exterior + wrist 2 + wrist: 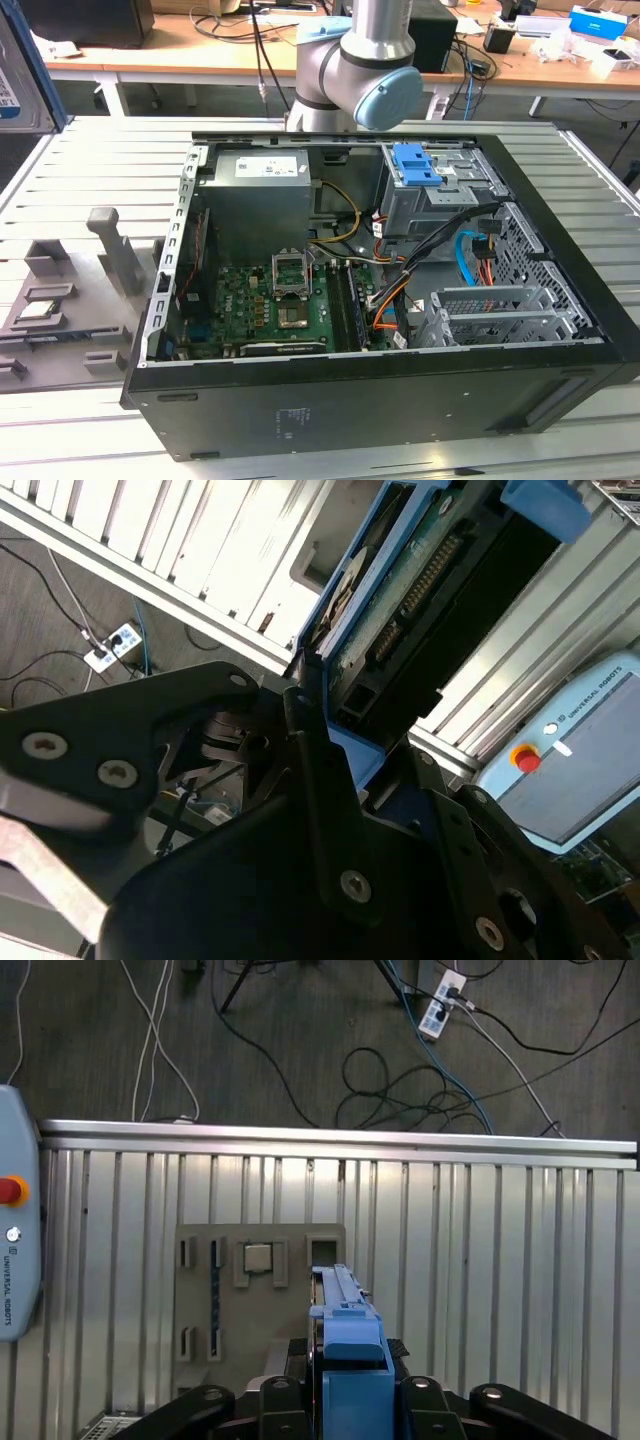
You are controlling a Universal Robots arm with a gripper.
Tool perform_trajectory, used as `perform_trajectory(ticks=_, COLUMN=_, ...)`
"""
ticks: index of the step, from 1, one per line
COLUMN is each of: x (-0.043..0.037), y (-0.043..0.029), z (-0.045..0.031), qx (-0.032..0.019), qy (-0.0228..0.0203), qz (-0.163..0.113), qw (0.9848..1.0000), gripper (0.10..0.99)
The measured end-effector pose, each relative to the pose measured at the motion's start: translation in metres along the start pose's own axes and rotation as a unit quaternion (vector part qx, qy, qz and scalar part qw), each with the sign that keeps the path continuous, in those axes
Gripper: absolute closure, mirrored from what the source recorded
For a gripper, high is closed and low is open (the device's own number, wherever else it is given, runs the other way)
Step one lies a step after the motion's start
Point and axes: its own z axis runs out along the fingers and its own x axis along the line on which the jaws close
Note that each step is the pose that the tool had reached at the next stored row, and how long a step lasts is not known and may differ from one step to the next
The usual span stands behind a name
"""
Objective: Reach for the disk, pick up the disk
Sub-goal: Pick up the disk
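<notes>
The slatted metal table (pixel 90 170) carries the open computer case (pixel 400 400); in the exterior view the arm (pixel 365 70) stands behind the case. In both wrist views the gripper (pixel 350 750) is pinching the disk (pixel 410 600) by its blue-railed sides; the disk is held in the air above the grey holder tray (pixel 270 1330); a small chip (pixel 258 1257) lies in that tray.
</notes>
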Motion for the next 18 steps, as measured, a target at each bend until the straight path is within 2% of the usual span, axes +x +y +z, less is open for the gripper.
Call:
perform_trajectory(ticks=2, x=0.0000, y=0.0002, z=-0.0069, qx=0.0000, qy=0.0000, qz=0.000, qw=1.0000, gripper=0.718)
perform_trajectory(ticks=5, x=0.0000, y=0.0004, z=-0.0122, qx=0.0000, qy=0.0000, qz=0.000, qw=1.0000, gripper=0.718)
perform_trajectory(ticks=10, x=0.0000, y=0.0000, z=-0.0124, qx=0.0001, qy=0.0000, qz=0.000, qw=1.0000, gripper=0.718)
perform_trajectory(ticks=13, x=0.0002, y=-0.0078, z=-0.0128, qx=0.0000, qy=0.0000, qz=0.000, qw=1.0000, gripper=0.718)
perform_trajectory(ticks=15, x=0.0009, y=-0.0250, z=-0.0134, qx=-0.0003, qy=0.0000, qz=0.000, qw=1.0000, gripper=0.718)
perform_trajectory(ticks=17, x=0.0012, y=-0.0334, z=-0.0137, qx=-0.0005, qy=-0.0001, qz=0.000, qw=1.0000, gripper=0.718)
perform_trajectory(ticks=18, x=0.0015, y=-0.0427, z=-0.0141, qx=-0.0011, qy=0.0000, qz=0.000, qw=1.0000, gripper=0.718)
